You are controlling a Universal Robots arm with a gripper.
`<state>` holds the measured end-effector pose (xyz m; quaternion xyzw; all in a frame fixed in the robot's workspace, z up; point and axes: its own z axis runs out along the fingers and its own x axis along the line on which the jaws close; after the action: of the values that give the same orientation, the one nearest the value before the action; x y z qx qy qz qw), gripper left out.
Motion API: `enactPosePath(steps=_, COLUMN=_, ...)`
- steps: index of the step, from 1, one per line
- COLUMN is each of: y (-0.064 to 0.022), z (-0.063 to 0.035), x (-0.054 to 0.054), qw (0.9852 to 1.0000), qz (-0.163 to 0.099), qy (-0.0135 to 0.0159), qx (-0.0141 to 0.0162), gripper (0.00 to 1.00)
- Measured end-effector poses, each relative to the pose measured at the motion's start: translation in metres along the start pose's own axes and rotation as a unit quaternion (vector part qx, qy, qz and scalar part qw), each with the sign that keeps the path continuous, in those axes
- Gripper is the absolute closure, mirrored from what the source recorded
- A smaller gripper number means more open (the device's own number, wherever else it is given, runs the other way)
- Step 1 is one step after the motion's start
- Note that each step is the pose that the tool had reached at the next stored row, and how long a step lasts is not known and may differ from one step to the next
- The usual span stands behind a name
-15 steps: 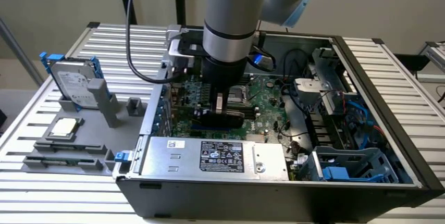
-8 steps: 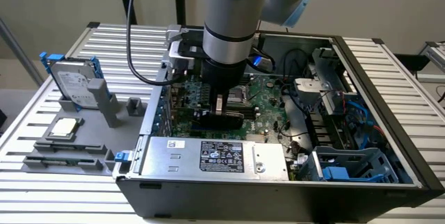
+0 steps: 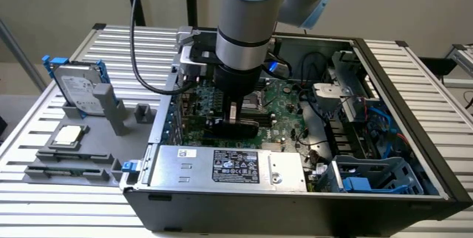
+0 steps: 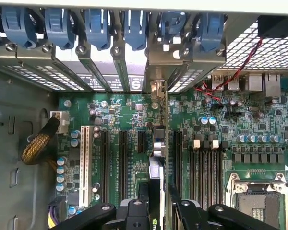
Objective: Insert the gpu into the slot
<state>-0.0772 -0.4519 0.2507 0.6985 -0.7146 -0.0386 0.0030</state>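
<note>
The gpu [image 3: 230, 125] is a thin black card standing on edge over the green motherboard [image 3: 284, 108] inside the open computer case. My gripper [image 3: 232, 114] comes straight down onto the card's upper edge. In the wrist view the gpu [image 4: 156, 167] shows edge-on, running toward the silver bracket [image 4: 157, 88] at the case's rear openings. My gripper [image 4: 158, 199] is part open around it, with a black finger [image 4: 143, 203] on either side. The slot is hidden beneath the card. I cannot tell how deep the card sits.
A white expansion slot [image 4: 85, 160] and black slots [image 4: 122, 158] lie beside the card, and memory slots [image 4: 206, 165] and the CPU socket [image 4: 257, 201] on its other side. A silver power supply [image 3: 229, 166] fills the case front. A hard drive [image 3: 77, 88] stands on a grey fixture outside.
</note>
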Motion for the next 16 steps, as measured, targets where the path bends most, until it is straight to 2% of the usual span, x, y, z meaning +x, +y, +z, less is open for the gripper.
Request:
enactPosePath(steps=3, y=-0.0001, z=0.0006, x=0.000, qw=1.0000, qz=-0.001, qy=0.0003, qx=-0.0012, gripper=0.74)
enactPosePath(steps=4, y=0.0000, z=0.0012, x=0.000, qw=1.0000, qz=-0.001, qy=-0.0005, qx=-0.0013, gripper=0.74)
enactPosePath(steps=5, y=0.0000, z=0.0012, x=0.000, qw=1.0000, qz=-0.001, qy=-0.0003, qx=-0.0014, gripper=0.73)
enactPosePath(steps=6, y=0.0000, z=0.0010, x=0.000, qw=1.0000, qz=-0.001, qy=-0.0002, qx=-0.0019, gripper=0.66)
enactPosePath(steps=8, y=0.0001, z=-0.0012, x=0.000, qw=1.0000, qz=-0.001, qy=0.0000, qx=-0.0030, gripper=0.66)
enactPosePath(steps=10, y=0.0004, z=-0.0064, x=-0.001, qw=1.0000, qz=-0.001, qy=0.0000, qx=-0.0036, gripper=0.66)
enactPosePath(steps=16, y=0.0018, z=-0.0325, x=-0.003, qw=1.0000, qz=-0.001, qy=0.0001, qx=-0.0045, gripper=0.66)
